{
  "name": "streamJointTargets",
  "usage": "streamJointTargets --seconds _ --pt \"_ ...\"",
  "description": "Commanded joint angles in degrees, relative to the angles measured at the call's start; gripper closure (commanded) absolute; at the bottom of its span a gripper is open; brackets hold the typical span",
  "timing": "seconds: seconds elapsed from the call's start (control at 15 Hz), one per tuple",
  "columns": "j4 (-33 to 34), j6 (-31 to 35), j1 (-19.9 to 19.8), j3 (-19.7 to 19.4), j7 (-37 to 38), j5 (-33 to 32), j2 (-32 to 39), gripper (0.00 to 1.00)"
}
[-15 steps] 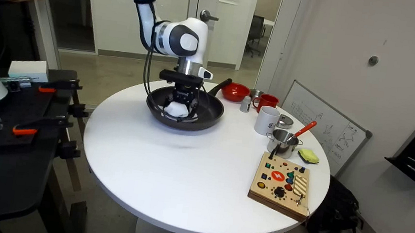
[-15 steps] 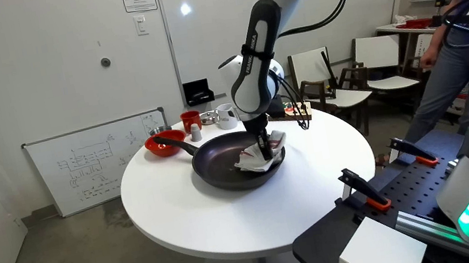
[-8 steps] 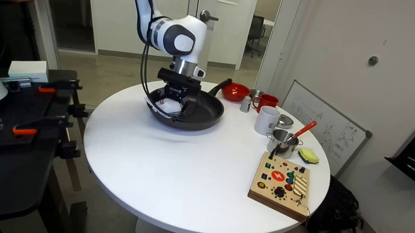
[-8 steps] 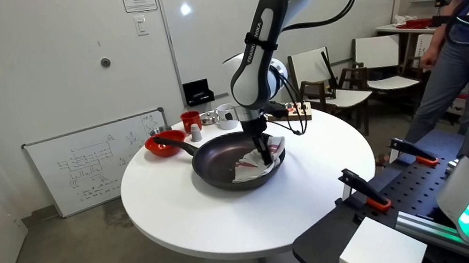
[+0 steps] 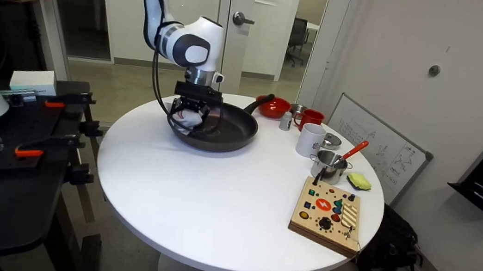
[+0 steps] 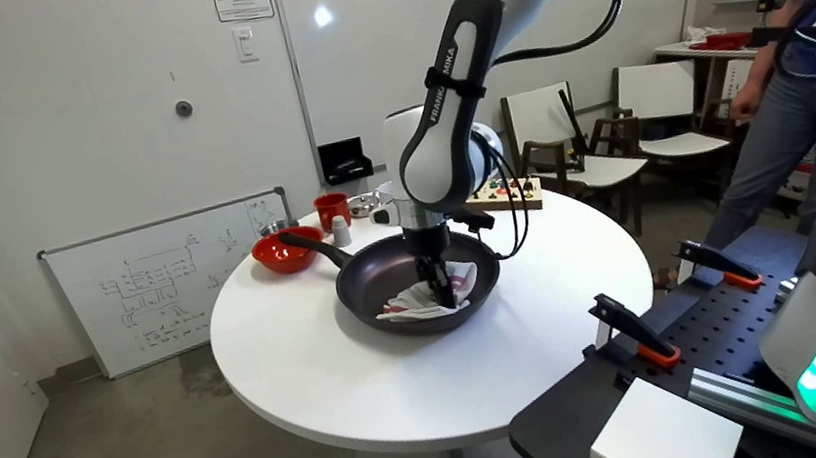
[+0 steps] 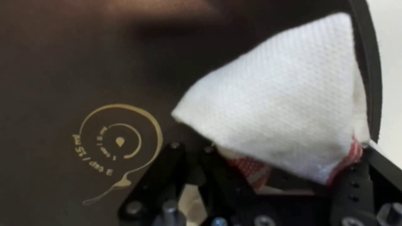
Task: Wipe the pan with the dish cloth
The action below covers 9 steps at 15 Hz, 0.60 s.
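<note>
Over a round white tabletop (image 5: 213,206), near a white wall (image 6: 93,132), points the gripper (image 6: 445,299) nearly straight down into the pan (image 6: 378,271), with the fingers (image 6: 439,277) low inside the rim. Grips the dish cloth (image 7: 276,94), closed right down on the thin fabric; cannot make out the very fingertips in the wrist view. Holds the wrist (image 5: 199,77) roughly upright above, then bends back at the joint into a long slanting link of the arm (image 6: 453,93), running up and out through the top of both exterior views.

Has the dish cloth bunched at the fingertips and fanned out to either side of the fingers in an exterior view. Shows a broad white fold just past the gripper in the wrist view, with red-striped edges tucked back toward the black linkages. Comes close to the pan's wall there; cannot tell whether touching. Lies mainly in the half of the pan away from the handle (image 6: 316,246), near gold printed rings (image 7: 120,141) on bare pan floor.

Farther out, toward the tabletop's far edge in an exterior view: past the handle, a red bowl (image 5: 274,108), a small shaker (image 5: 286,121) and a red mug (image 5: 311,118). Along the right edge: a white mug (image 5: 310,141), a metal pot (image 5: 328,169), a yellow sponge (image 5: 359,181) and a wooden panel (image 5: 326,214) of knobs.
</note>
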Motion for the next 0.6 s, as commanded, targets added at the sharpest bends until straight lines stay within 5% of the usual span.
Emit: streamJointTargets --seconds 0.0,0.13,0.53 --pt "-2.8 7.3 1.64 -0.89 -0.09 -0.53 0.52 1.0" --pt "-3.55 11.61 2.98 -2.22 1.57 -0.77 0.67 1.0" --pt "-2.88 25.41 13.85 -14.23 11.31 -1.2 1.96 1.0"
